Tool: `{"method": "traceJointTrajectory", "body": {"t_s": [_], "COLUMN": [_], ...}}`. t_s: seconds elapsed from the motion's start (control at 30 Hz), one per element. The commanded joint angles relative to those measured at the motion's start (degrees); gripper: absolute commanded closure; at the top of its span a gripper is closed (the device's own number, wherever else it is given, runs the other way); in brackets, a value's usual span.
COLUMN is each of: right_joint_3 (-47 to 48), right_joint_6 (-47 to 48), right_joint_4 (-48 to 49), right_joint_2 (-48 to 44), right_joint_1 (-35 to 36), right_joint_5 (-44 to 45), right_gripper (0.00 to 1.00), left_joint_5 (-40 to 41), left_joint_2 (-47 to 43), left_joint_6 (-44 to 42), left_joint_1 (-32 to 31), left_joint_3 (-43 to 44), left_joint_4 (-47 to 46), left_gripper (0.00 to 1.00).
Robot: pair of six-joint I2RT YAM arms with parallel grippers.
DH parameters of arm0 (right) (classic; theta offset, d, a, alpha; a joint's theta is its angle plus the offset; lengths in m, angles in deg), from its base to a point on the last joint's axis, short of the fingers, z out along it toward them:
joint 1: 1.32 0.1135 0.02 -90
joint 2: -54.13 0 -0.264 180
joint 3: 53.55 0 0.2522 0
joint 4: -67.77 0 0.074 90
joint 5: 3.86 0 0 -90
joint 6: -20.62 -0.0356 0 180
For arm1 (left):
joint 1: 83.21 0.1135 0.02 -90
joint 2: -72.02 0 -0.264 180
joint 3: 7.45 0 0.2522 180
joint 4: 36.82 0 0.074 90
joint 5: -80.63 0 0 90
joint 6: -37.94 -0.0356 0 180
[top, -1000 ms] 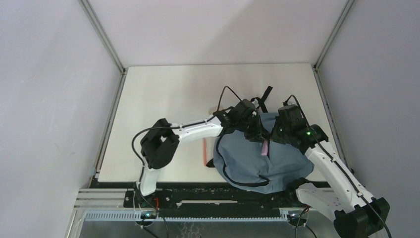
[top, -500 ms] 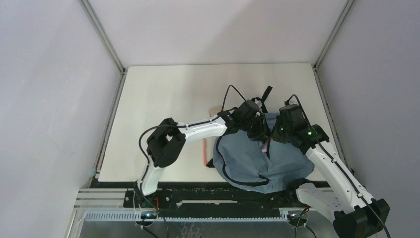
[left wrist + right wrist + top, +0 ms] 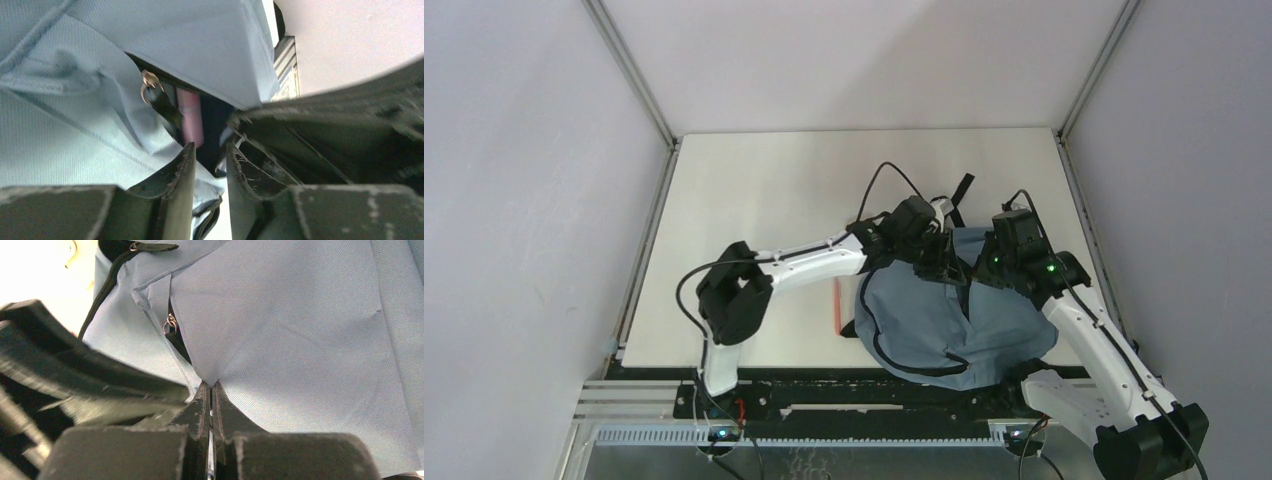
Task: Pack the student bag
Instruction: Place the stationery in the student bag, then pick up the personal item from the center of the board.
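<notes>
The student bag (image 3: pixel 954 325) is lying on the near right part of the table (image 3: pixel 754 200). Its rounded near edge is reaching the near edge of the table, and its right side is coming close to the right rim. A black strap (image 3: pixel 964 188) is sticking out from its far end. The zip opening is running along the upper part of the bag, and its two fabric edges are standing apart. In the left wrist view a pink thing (image 3: pixel 191 117) is showing inside the dark gap, just beside a metal zipper pull (image 3: pixel 150 87).

The right gripper (image 3: pixel 984 275) is pinching the blue fabric at the right edge of the opening. Its jaws are pressed together on a fold, and in the right wrist view the cloth (image 3: pixel 300 340) is drawing to a point at the tips (image 3: pixel 211 390).

The left gripper (image 3: pixel 939 262) is hanging over the left edge of the same opening, close to the right one. Its jaws are standing a narrow way apart, and I see nothing between them (image 3: pixel 210 150).

A thin red stick (image 3: pixel 838 305) is lying on the table just left of the bag. Beyond it, the pale table surface is stretching wide to the left and to the far side.
</notes>
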Motion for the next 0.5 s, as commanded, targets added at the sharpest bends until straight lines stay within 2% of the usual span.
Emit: {"method": "traceJointTrajectory", "body": {"t_s": [0.0, 0.17, 0.37, 0.47], "right_joint_3": [0.1, -0.1, -0.8, -1.0], "right_joint_6": [0.5, 0.9, 0.6, 1.0], "right_joint_4": [2.2, 2.2, 3.3, 3.2], "right_joint_2": [-1.2, -1.8, -1.8, -2.1], "right_joint_1": [-0.7, -1.0, -1.1, -1.1], "right_joint_5": [-0.4, -0.6, -1.8, -1.9], "right_gripper": [1.00, 1.00, 1.00, 1.00], "left_joint_5": [-1.2, 6.0, 15.3, 21.3], "left_joint_2": [-8.5, -16.3, -21.3, -20.9], "left_joint_6": [-6.8, -12.3, -11.5, -11.6], "left_joint_1": [-0.2, 1.6, 11.0, 15.7], "left_joint_3": [-2.5, -9.6, -17.1, -18.3], "left_joint_4": [2.7, 9.6, 13.1, 15.0], "left_gripper": [0.69, 0.67, 0.48, 0.28]}}
